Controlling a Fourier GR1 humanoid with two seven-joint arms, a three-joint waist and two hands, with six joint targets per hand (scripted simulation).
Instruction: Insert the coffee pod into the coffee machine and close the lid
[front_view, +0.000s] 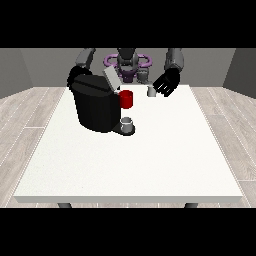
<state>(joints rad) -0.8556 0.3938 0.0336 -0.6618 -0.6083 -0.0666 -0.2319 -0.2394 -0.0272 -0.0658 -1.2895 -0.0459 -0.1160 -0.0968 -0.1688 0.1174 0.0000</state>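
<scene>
Look first at the hand at the view's right (167, 83): its black fingers are spread apart and hang relaxed above the far edge of the table, and they hold nothing. Just to its left, on the table, stands the coffee pod (151, 91), a small pale grey cup shape, very near the fingertips; you cannot tell from here whether they touch it.

The hand at the view's left (75, 75) sits behind the far left corner of the coffee machine (95, 105), mostly hidden by it, so you cannot tell how its fingers lie or whether they rest on the casing.

The machine is a bulky, matte black block with rounded corners, standing on the left half of the table towards the far side. Its lid (111, 78) is a flat grey flap, tilted up and open at the top right of the body. A glossy red cylinder (127, 99) sticks out on the machine's right side below the lid. Below that, on a dark base tray, stands a small grey cup (127, 123), round and open at the top.

The table (150, 165) is a broad, smooth white slab with a thin edge, and a floor of pale wood planks (27, 120) lies around it
</scene>
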